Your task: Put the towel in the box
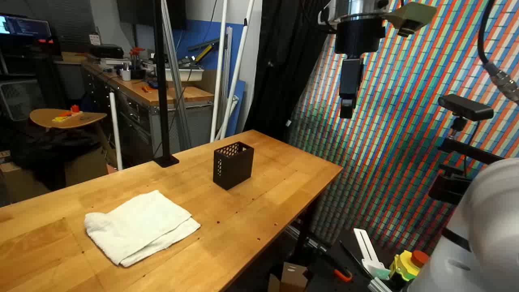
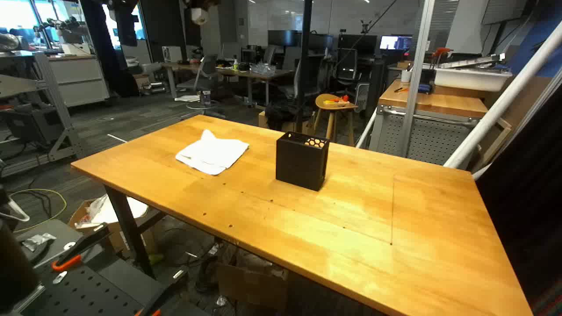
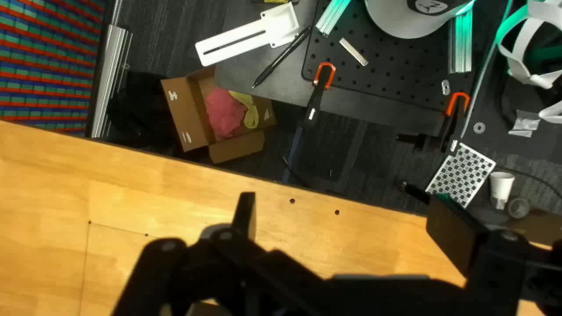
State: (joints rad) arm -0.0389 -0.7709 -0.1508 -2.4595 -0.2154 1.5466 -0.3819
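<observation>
A folded white towel (image 1: pixel 142 225) lies flat on the wooden table (image 1: pixel 292 162). It also shows in an exterior view (image 2: pixel 214 154), with one corner raised. A black box (image 1: pixel 235 170) with an open top and honeycomb holes stands upright on the table, apart from the towel. The box also shows in an exterior view (image 2: pixel 300 162). My gripper (image 1: pixel 346 111) hangs high, away from both towel and box. In the wrist view my gripper (image 3: pixel 347 219) has its two fingers wide apart with nothing between them. Towel and box are out of the wrist view.
A black post (image 1: pixel 164 160) stands at the table's far edge near the box. A camera on a mount (image 1: pixel 466 107) is near the arm. A cardboard box (image 3: pixel 189 114) with cloths sits below the table edge. Orange-tipped clamps (image 3: pixel 324 77) lie beside the pegboard.
</observation>
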